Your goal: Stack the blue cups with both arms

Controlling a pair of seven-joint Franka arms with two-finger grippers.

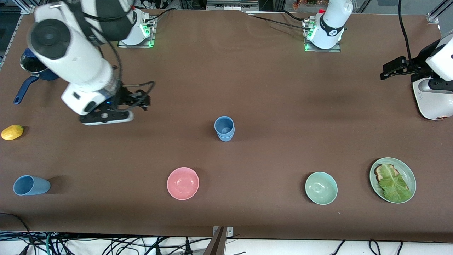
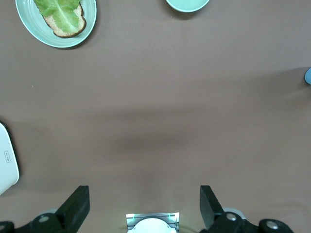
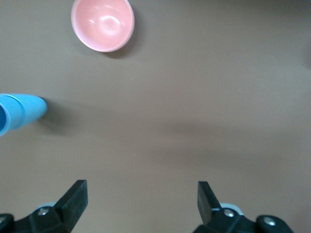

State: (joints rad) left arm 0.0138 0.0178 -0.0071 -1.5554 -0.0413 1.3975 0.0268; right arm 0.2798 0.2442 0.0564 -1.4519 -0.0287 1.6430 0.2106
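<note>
Two blue cups already sit nested as a stack [image 1: 224, 128] at the middle of the table, upright, so part of the job looks done. One blue cup [image 1: 31, 185] is still loose: it lies on its side, nearer the front camera than the stack and far toward the right arm's end of the table, its mouth facing that end.

Taking the stack as the landmark and working from the camera's edge outward: the pink bowl [image 1: 183, 183] and the mint-green bowl [image 1: 321, 188] stand nearer the camera than the stack, the pink one toward the right arm's end and the green one toward the left arm's end. The green plate [image 1: 410, 174] with toast and lettuce lies past the green bowl, further toward the left arm's end. A lemon [image 1: 12, 132] rests about level with the stack, at the right arm's end. The dark-blue saucepan [image 1: 33, 69] stands farther from the camera than the lemon.

The right gripper [image 1: 143, 100] hangs over bare table between the saucepan and the stack, fingers spread wide and holding nothing. The left gripper [image 1: 388, 71] waits above the left arm's end of the table, jaws also wide apart and empty.

What remains, judging by this layout, is picking up the lying cup and adding it to the stack.
</note>
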